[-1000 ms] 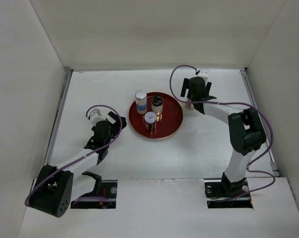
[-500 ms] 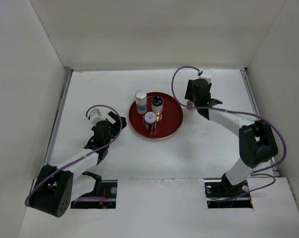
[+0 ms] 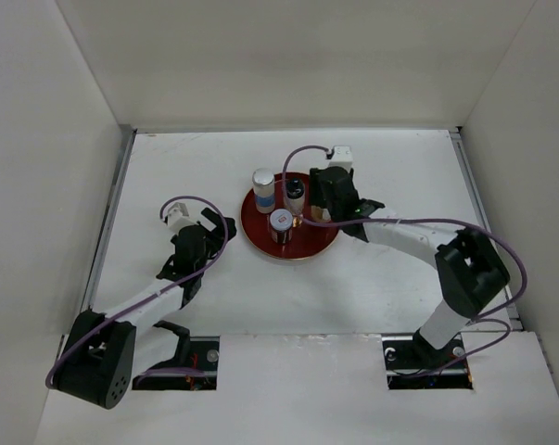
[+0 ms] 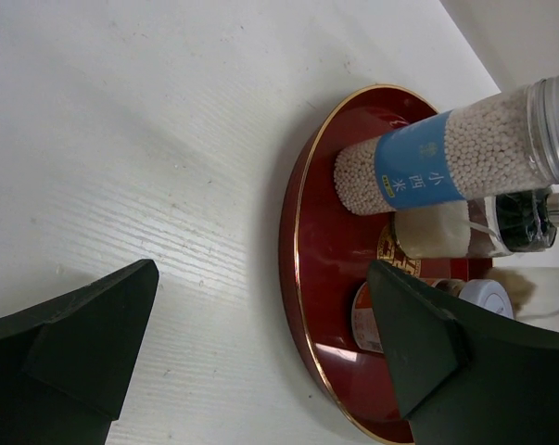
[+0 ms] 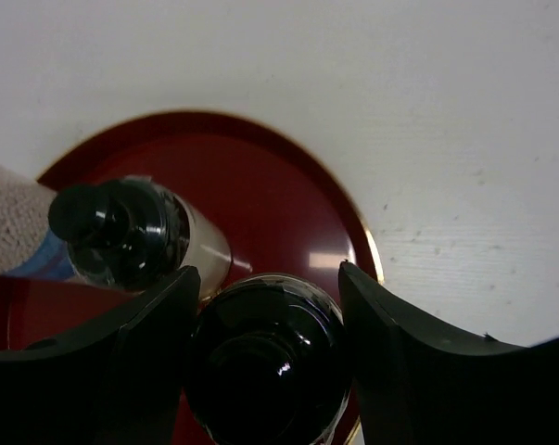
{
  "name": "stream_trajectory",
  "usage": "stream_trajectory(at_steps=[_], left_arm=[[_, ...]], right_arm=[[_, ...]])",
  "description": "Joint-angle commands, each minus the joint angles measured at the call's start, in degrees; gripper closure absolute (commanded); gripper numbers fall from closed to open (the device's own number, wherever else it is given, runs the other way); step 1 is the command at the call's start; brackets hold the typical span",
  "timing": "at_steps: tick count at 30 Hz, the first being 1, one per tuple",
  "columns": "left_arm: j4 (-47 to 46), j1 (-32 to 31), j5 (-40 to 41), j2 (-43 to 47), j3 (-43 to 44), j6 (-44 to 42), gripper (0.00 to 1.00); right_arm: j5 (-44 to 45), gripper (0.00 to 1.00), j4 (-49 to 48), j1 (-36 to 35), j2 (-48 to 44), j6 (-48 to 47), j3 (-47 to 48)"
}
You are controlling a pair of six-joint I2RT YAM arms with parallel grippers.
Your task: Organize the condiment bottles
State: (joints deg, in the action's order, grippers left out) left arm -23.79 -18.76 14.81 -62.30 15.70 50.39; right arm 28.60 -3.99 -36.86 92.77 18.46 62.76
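Moved: my right arm has swung left off the table point(image 3: 409, 176), so my right gripper point(image 3: 321, 198) now hangs over the right half of the red plate point(image 3: 259, 237). The bottle that stood on the table right of the plate has moved with it. Nothing else has shifted.
Right jaws: spread apart in the wrist view, with one finger low on each side.
Between the right fingers: a dark round shape point(image 5: 265, 366), glossy and seen from straight above. It is the cap of the bottle from the table, which my fingers hold.
Left jaws: my left gripper point(image 4: 260, 273) is wide open with nothing between the fingers, over the table left of the plate.
Far-left rim: the blue-banded bottle point(image 3: 263, 185) stands upright on the plate, full of pale grains. My left wrist view cuts off its cap at the frame edge. My right wrist view catches only a sliver of it at the left edge.
Middle of the plate: the black-capped bottle point(image 3: 296, 192) stands upright just beside the blue-banded bottle and just left of my right gripper. In my left wrist view it is half hidden behind the blue-banded bottle.
Near side: the silver-lidded bottle point(image 3: 280, 222) stands upright on the plate, closer to my bases than the other two. My own left finger partly covers it in the left wrist view, and I cannot find it in the right wrist view.
Hidden from above: my right fingertips, under the gripper's own body, and part of the plate's right side.
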Motion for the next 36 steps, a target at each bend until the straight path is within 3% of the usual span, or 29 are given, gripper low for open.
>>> stream_trajectory(at_steps=[1, 5, 11, 17, 23, 26, 28, 30, 33, 36], left_arm=[[-2.14, 0.35, 0.49, 1.75, -0.5, -0.29, 0.0], [-2.14, 0.27, 0.31, 1.48, -0.32, -0.29, 0.0], [-2.14, 0.35, 0.48, 1.74, -0.5, -0.29, 0.0], [-1.52, -0.26, 0.13, -0.53, 0.82, -1.17, 0.0], [0.67, 0.18, -1.01, -2.47, 2.4, -1.09, 0.0], [0.85, 0.44, -0.66, -0.9, 1.79, -0.82, 0.0], [0.85, 0.7, -0.66, 0.07, 1.52, -0.91, 0.0], [0.85, 0.79, -0.48, 0.69, 1.26, -1.0, 0.0], [0.85, 0.71, -0.31, 0.78, 1.17, -0.91, 0.0], [0.85, -0.26, -0.04, 0.17, 1.7, -1.35, 0.0]], right_arm=[[1.19, 0.4, -5.32, -1.93, 2.84, 3.33, -0.8], [1.46, 0.3, -6.38, -3.78, 5.93, 4.3, -1.06], [3.83, 0.01, -6.38, -4.58, -0.64, 5.01, -5.01], [4.8, 0.0, -9.45, -3.09, -17.42, 6.15, -17.21], [4.89, 0.0, -13.93, 6.66, -28.77, 8.87, -30.66], [4.45, 0.18, -18.15, 10.53, -30.63, 12.03, -35.59], [3.75, 0.43, -18.77, 12.99, -31.07, 13.26, -36.48], [1.65, 0.58, -19.3, 14.66, -32.56, 14.75, -37.79], [-3.18, 0.62, -20.53, 17.3, -33.8, 17.13, -39.47], [-4.87, 0.54, -20.71, 18.54, -32.75, 17.4, -39.47]])
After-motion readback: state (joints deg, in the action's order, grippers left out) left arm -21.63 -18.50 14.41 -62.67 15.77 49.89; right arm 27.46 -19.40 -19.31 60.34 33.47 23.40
